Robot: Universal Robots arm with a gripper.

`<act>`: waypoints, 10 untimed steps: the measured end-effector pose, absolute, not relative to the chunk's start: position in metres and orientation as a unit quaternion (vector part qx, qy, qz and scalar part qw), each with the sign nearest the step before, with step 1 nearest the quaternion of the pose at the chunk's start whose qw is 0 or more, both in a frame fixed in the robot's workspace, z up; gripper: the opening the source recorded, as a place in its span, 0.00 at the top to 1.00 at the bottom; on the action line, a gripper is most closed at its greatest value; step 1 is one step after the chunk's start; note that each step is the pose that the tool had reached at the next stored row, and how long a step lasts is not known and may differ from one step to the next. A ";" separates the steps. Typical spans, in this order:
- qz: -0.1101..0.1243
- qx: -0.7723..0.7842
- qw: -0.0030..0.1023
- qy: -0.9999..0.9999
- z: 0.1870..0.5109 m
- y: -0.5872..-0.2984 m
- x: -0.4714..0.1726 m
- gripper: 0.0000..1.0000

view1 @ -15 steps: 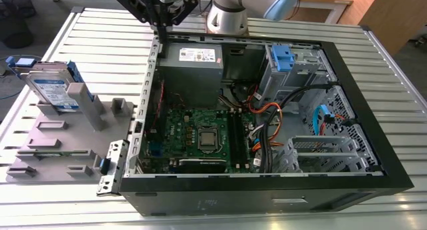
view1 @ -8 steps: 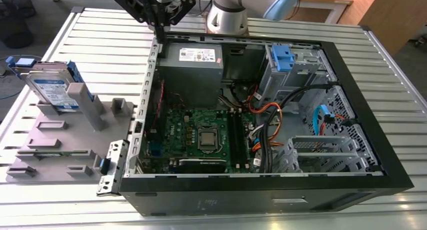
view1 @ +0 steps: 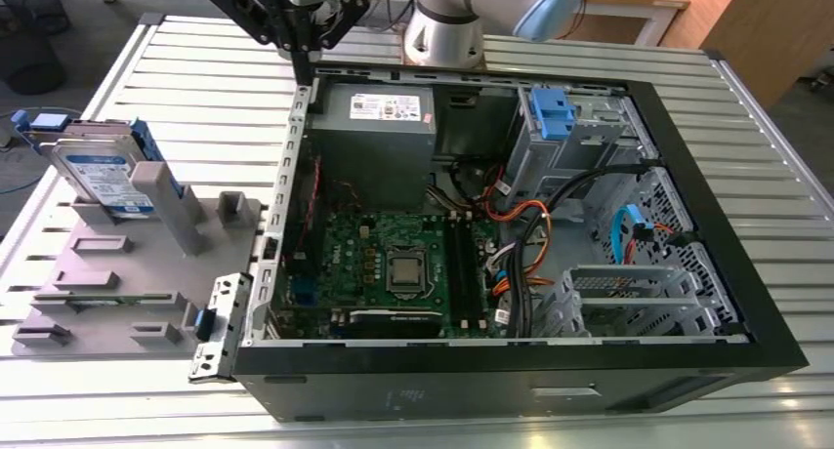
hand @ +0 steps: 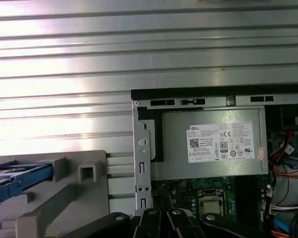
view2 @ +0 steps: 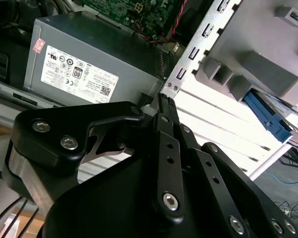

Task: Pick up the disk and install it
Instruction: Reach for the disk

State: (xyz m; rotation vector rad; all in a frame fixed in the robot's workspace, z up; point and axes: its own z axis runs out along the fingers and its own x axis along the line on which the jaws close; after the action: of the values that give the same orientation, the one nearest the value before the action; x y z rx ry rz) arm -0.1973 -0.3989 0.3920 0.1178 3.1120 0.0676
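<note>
Silver and blue, the disk [view1: 107,176] stands on edge in a grey holder [view1: 131,273] at the exterior view's left, its white-and-blue label facing out and its blue bracket running along the edges. Nothing grips it. The holder lies on a slatted metal table [view1: 195,68], just beside an open black computer case [view1: 521,371] that lies on its side. Inside the case are a grey power-supply box [view1: 371,137] with a white sticker, a green motherboard [view1: 391,264] and, toward the exterior view's right, a tall metal cage with a blue clip [view1: 554,112]. The black gripper [view1: 305,73] hangs over the far corner of the case, next to the power-supply box and well apart from the disk. In the second wrist view its fingers [view2: 165,106] look drawn together with nothing between them, and their tips point at the perforated metal edge of the case near the power-supply box [view2: 89,69]. That view also shows the disk's blue bracket [view2: 270,116] under the grey holder's blocks. In the first wrist view the bracket [hand: 20,178] sits in the holder — off to one side of the case wall.
</note>
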 end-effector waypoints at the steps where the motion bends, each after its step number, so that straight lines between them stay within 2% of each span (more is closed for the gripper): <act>1: 0.022 0.038 0.013 0.999 0.392 -0.399 -0.199 0.89; 10: 0.022 0.038 0.014 0.999 0.391 -0.399 -0.221 0.89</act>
State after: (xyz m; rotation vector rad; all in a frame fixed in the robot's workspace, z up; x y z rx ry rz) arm -0.2208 -0.3989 0.3910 0.1180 3.1113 0.0677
